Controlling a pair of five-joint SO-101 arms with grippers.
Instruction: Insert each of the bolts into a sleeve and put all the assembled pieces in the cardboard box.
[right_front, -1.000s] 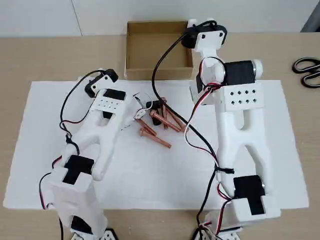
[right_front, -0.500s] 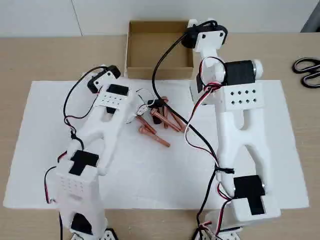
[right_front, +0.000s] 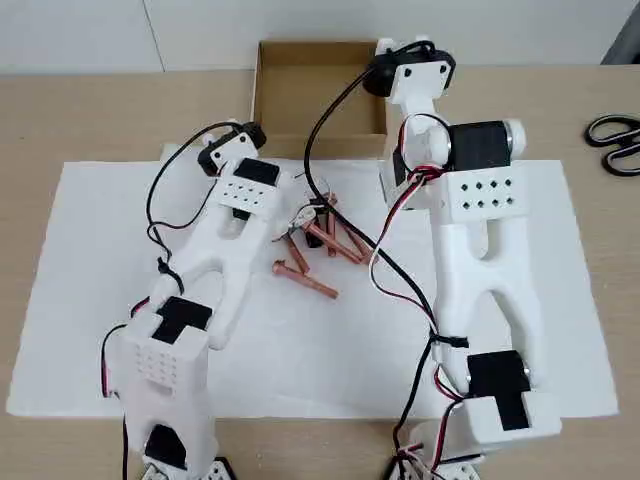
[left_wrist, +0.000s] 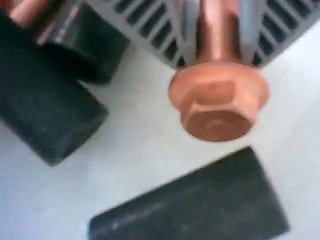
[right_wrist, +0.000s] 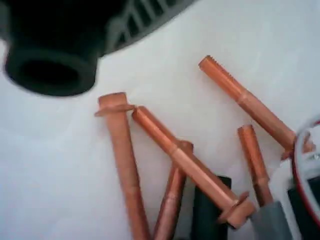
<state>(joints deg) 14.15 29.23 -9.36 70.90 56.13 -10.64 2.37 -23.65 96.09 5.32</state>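
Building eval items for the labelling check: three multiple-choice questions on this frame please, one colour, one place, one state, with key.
1. The bolts are: A blue; B green; C copper.
2. The scissors lie: A on the bare table, off the white sheet; B on the sheet, among the bolts; C on top of an arm.
3. The left arm's fingers are: A open, holding nothing; B shut on a bolt; C shut on the scissors.
Key: C, shafts and heads show copper; A, they sit on tabletop beyond the sheet's edge; B, the left wrist view shows a shaft between the ribbed pads.
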